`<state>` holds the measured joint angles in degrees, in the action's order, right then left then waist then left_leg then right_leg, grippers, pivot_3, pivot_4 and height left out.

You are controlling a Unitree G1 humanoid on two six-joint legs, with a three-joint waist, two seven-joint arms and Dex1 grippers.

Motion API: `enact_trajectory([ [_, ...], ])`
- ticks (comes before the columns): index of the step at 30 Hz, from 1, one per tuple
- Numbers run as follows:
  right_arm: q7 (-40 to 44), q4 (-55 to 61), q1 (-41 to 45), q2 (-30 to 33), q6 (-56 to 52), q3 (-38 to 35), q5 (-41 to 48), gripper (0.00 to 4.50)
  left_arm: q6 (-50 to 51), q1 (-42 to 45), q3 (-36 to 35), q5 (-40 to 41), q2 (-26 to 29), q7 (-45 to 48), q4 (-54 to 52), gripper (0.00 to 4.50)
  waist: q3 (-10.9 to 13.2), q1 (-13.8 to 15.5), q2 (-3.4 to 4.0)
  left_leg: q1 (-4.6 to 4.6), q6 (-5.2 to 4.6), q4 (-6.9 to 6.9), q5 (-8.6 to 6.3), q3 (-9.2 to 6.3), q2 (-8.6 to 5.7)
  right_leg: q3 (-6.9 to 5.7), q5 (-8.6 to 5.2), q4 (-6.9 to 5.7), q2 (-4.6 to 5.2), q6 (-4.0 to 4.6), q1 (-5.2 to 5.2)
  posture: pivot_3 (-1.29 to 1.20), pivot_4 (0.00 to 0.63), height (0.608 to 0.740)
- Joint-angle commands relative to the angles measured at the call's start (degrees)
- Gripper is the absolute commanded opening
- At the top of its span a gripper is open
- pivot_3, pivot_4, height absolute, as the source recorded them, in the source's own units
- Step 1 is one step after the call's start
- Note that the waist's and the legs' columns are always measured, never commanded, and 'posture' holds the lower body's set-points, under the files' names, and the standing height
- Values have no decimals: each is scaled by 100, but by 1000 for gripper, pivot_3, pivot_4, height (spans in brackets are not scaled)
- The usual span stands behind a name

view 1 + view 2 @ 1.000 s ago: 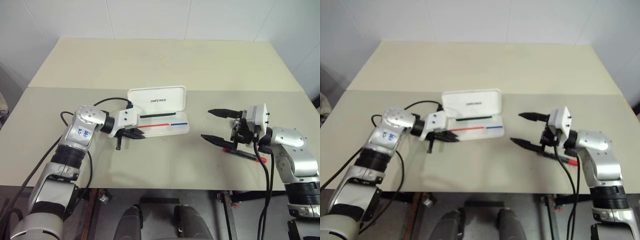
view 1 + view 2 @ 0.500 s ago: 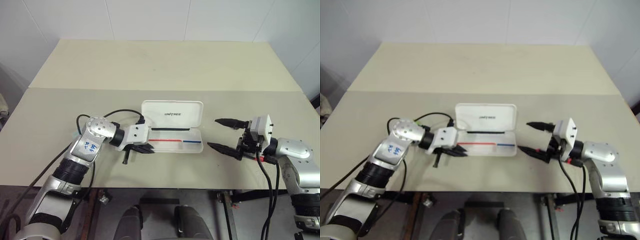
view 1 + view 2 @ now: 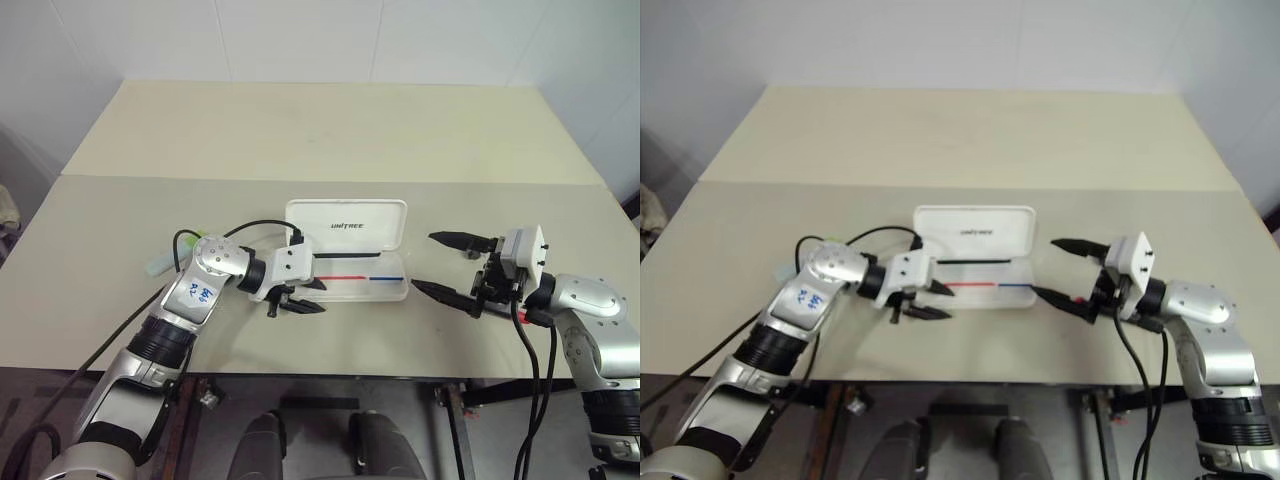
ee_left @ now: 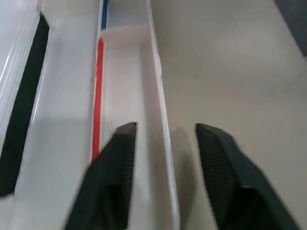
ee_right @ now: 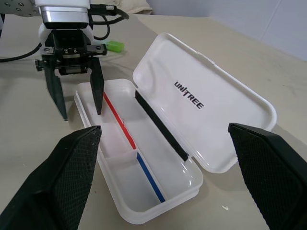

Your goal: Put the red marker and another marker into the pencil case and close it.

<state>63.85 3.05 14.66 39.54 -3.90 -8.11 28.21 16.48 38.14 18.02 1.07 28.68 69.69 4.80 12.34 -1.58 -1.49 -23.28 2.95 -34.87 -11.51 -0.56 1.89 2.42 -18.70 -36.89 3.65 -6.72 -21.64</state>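
Now my left gripper (image 4: 163,167) is spreading its fingers astride the open pencil case's (image 3: 350,225) front wall, holding nothing; my right gripper (image 3: 450,265), fingers wide, is waiting beside it.

A beige table (image 3: 330,130) made of two panels, a seam running across it, carries a white pencil case (image 3: 347,262) lying open near its front edge, lid tipped back with dark lettering on it and red and blue stripes along the tray. A light-green marker (image 3: 160,265) lies to the case's left. A red marker (image 3: 520,316) rests on the table beneath my right gripper.
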Motion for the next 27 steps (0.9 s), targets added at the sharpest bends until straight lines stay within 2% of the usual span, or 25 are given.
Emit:
enact_trajectory([
  [1, -40, 178, 81, -52, 26, -94, 101, 4500, 6, 146, -46, 200, 21, 73, -323, 2170, 0, -1, 0, 1, 0, 1, 0, 0, 0, 0, 0, -2, -1, 0, 0, 0, 150, 740],
  [6, -51, 154, 98, -102, 32, -72, 95, 4500, -48, 58, -41, 325, 155, 219, -564, 2170, 0, 3, 0, 0, -1, 0, -1, 1, -1, 1, 0, 2, 0, 0, 0, 0, 150, 740],
  [11, -51, 133, 103, -111, 11, -86, 103, 4500, -348, -84, -545, 607, 324, 28, -589, 2170, 0, 3, 0, 0, -3, 0, -2, 1, 0, 1, 0, 2, 1, 0, 0, 0, 150, 740],
  [14, -58, 97, 125, -43, -48, -128, 94, 4500, -548, -151, -1002, 942, 335, -61, -372, 2766, 0, 4, 0, 0, -3, 0, -2, 1, 0, 1, 0, 2, 1, 1, 0, 0, 150, 740],
  [19, -35, 48, 211, 237, -315, -198, 51, 4500, -605, -363, -1846, 1943, 491, 370, -206, 4423, 0, -3, 0, 0, -5, 1, -3, 4, 1, 1, 0, 3, 5, 1, -1, 0, 150, 740],
  [24, 150, -34, 286, 672, -592, -226, 40, 4500, -183, -646, -2265, 2654, 954, 899, -284, 4466, 0, 1, 1, 2, -5, 8, -6, 7, 1, -2, -3, 6, 10, 5, -2, 0, 150, 740],
  [27, 297, -104, 324, 905, -711, -238, 35, 4500, -184, -725, -2400, 2778, 1118, 987, -262, 4466, 0, 13, 1, 1, -5, 9, -6, 7, 1, -5, -3, 12, 15, 6, -1, 0, 150, 740],
])
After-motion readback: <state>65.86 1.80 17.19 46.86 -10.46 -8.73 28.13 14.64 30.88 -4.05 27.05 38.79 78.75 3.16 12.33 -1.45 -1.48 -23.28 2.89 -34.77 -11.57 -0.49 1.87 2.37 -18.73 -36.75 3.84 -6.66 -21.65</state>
